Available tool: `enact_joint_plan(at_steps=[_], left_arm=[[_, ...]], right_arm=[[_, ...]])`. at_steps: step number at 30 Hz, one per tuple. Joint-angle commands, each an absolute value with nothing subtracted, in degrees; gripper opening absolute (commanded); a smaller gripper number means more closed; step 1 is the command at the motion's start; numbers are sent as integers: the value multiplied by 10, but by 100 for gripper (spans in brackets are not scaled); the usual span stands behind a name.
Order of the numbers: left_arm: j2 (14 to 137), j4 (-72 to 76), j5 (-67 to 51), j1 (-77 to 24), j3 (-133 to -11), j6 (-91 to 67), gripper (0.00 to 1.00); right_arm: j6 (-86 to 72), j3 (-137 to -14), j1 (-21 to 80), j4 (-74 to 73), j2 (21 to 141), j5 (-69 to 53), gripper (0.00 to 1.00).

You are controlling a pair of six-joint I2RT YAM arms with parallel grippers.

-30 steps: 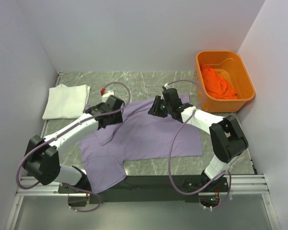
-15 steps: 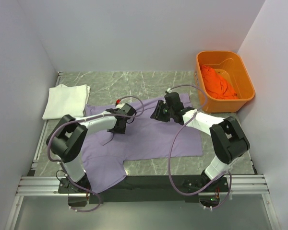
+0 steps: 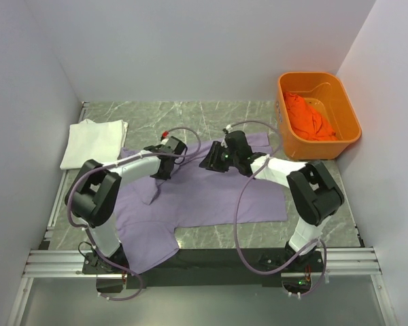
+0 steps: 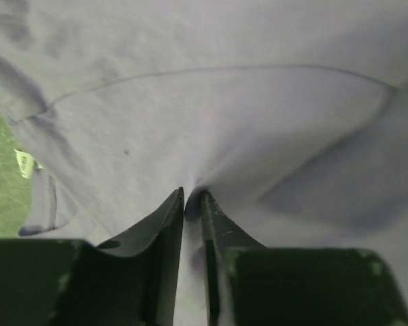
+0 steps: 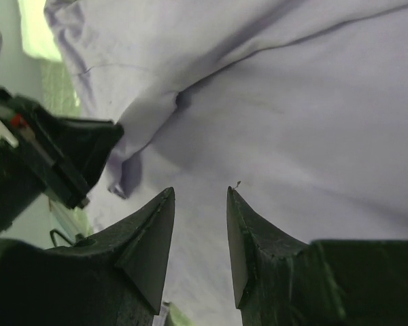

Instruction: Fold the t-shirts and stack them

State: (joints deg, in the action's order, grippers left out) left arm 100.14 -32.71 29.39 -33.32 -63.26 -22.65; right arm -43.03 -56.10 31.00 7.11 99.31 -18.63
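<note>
The lavender t-shirt is lying spread out across the middle of the table, so I think its folding is only starting. The left gripper is pinching a little bump of purple cloth near the shirt's far edge. The right gripper is hanging just over the shirt nearby, fingers apart, holding nothing. Next, I think it is needing to grab its own bit of cloth, so both can lift together. A folded white t-shirt is resting at the far left corner. The orange t-shirt is sitting inside the orange tub at the far right corner. Nothing is blocking the fold, but the grippers are working close together.
</note>
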Motion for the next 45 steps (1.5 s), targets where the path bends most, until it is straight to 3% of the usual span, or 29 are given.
enact_joint_plan(at_steps=[1,2,7,18,23,24,25,28,32,41,45], left_arm=[[978,-316,266,-308,-648,-195,20],[975,-313,253,-304,-649,-194,20],[957,-296,185,-308,-634,-196,38],[974,-293,179,-316,-624,-192,38],[987,-297,203,-316,-630,-189,27],[989,-294,205,-316,-632,-184,23],[992,-292,204,-315,-635,-180,13],[1003,-290,194,-308,-653,-169,4],[1007,-287,158,-274,-678,-156,3],[1019,-289,150,-230,-707,-116,12],[1036,-280,155,-213,-716,-100,23]], right_arm=[[-457,-602,329,124,1019,-222,44],[-459,-612,332,124,1028,-227,44],[-463,-622,336,129,1039,-222,44],[-472,-619,341,136,1061,-229,44],[-477,-624,345,142,1073,-235,44],[-479,-627,347,142,1075,-235,44],[-480,-631,348,144,1078,-235,44],[-498,-639,351,163,1092,-245,44],[-520,-659,363,192,1118,-261,44],[-514,-671,376,193,1136,-260,44],[-501,-662,377,187,1129,-258,44]])
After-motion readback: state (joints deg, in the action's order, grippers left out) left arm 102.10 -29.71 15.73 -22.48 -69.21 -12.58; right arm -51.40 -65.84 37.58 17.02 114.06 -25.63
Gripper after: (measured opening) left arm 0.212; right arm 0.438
